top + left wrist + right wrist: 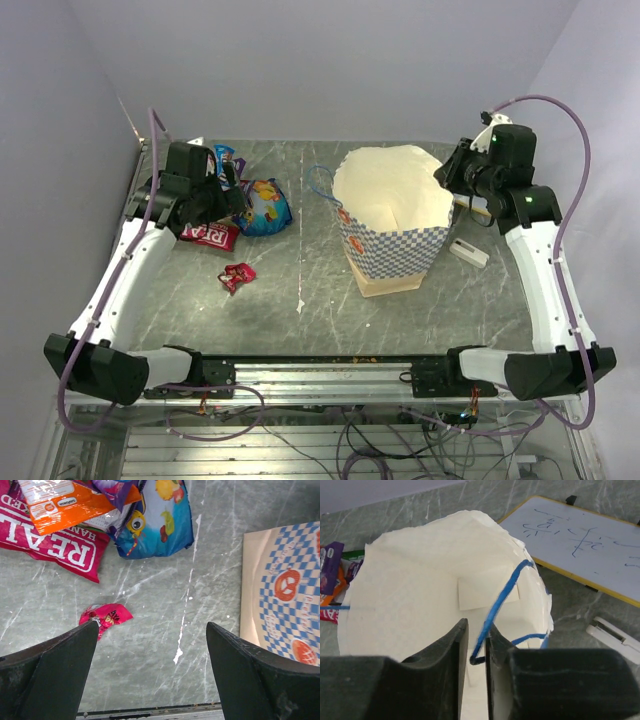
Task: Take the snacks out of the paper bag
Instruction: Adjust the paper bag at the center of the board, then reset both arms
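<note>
The paper bag [395, 215] stands open at centre right; the right wrist view shows only cream paper inside it [420, 595]. My right gripper [477, 630] is at the bag's right rim, its jaws nearly together with the bag's blue cord handle [505, 592] between them. The snacks lie on the table at far left: a red "REAL" packet [55, 542], an orange packet [65, 505], a blue packet [157, 520], a purple packet [117, 487] and a tiny red candy [105, 616]. My left gripper [152, 630] is wide open and empty above the table beside the candy.
A white block [468, 251] lies right of the bag, and a whiteboard [580, 540] lies behind it. Walls close in at the back and both sides. A metal rail [330, 375] runs along the near edge.
</note>
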{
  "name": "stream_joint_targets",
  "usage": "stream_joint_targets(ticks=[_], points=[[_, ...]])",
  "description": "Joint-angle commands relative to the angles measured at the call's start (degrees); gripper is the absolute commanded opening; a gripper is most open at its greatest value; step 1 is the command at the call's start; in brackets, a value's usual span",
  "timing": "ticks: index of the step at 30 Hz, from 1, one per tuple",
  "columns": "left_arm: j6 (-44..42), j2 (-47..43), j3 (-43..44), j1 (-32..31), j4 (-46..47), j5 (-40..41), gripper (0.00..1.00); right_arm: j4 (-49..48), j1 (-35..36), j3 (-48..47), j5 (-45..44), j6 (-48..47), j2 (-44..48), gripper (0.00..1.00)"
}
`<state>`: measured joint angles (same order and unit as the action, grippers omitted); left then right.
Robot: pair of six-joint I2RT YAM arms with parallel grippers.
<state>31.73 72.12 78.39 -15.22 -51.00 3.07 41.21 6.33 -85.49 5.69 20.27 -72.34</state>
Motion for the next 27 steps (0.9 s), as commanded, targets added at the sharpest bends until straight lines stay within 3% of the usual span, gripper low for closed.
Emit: stream_joint_targets(ticks=[1,3,4,6,11,15,19,22,27], points=[[0.0,-2.0,2.6,-0.5,1.8,-4.2,0.99,3.2,-0.3,-3.5,-1.1,-1.1,2.2,0.32],[0.1,-2.7,3.4,-0.5,1.6,-3.5,1.0,6.5,-0.3,-6.4,-2.9,-0.5,2.0,0.71],[0.2,-3.1,4.0,-0.5,1.1,-2.8,0.99,8.4,-0.3,-8.3,-3.7,-0.4,1.7,0.85],[0.3,-3.5,5.5,-0.5,-0.5,-1.2,0.99,12.0,-0.3,-11.7,-5.1,0.0,0.8,0.99],[-0.4,-5.4,7.7,-0.5,-2.3,4.2,0.99,18.7,-0.3,-15.9,-16.3,9.6,0.8,1.0],[-0.8,-6.1,8.7,-0.5,-3.1,6.0,0.99,14.3,-0.3,-12.4,-15.6,3.7,7.0,1.0],[-5.6,-7.9,12.4,-0.6,-0.7,2.6,0.99,9.5,-0.3,-10.7,-2.8,-2.1,10.9,1.0],[-9.1,-7.1,20.0,-1.1,0.4,-0.1,0.99,8.0,-0.3,-13.6,6.8,-2.3,9.4,1.0],[-14.3,-8.1,30.2,-2.1,6.3,-8.7,0.99,5.8,-0.3,-16.0,12.2,0.5,8.5,1.0]])
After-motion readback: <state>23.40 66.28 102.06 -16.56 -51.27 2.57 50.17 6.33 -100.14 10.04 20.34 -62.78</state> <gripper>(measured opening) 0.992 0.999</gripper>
